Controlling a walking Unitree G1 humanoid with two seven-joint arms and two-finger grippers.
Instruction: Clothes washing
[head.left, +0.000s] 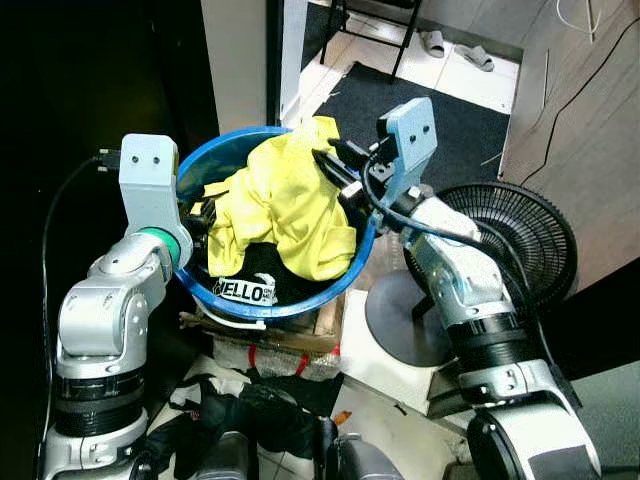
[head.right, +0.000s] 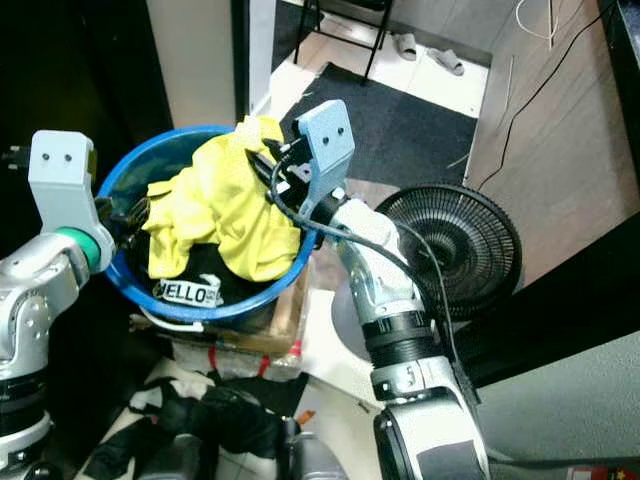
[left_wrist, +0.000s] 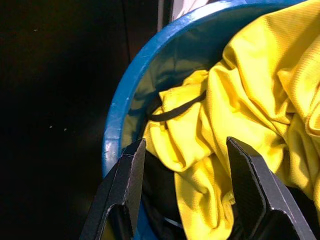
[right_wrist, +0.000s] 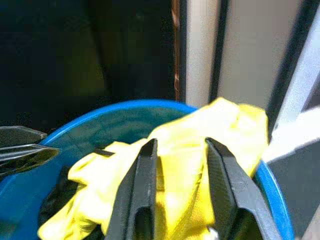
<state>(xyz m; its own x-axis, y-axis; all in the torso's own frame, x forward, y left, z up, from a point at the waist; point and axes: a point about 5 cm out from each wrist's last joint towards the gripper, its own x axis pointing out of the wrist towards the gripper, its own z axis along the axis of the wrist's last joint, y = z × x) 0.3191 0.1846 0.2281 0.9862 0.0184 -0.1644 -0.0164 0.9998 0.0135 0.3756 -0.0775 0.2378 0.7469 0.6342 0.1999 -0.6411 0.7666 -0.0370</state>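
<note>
"ELLO" on black garment

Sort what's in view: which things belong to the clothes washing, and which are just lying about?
Job:
blue basin
yellow shirt
black garment
left pincer
right pincer

Lying about:
floor fan
slippers
dark mat

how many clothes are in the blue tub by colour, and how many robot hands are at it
yellow garment: 1
black garment with white lettering: 1
robot hands, left hand and right hand: 2
total: 4, at the blue tub
</note>
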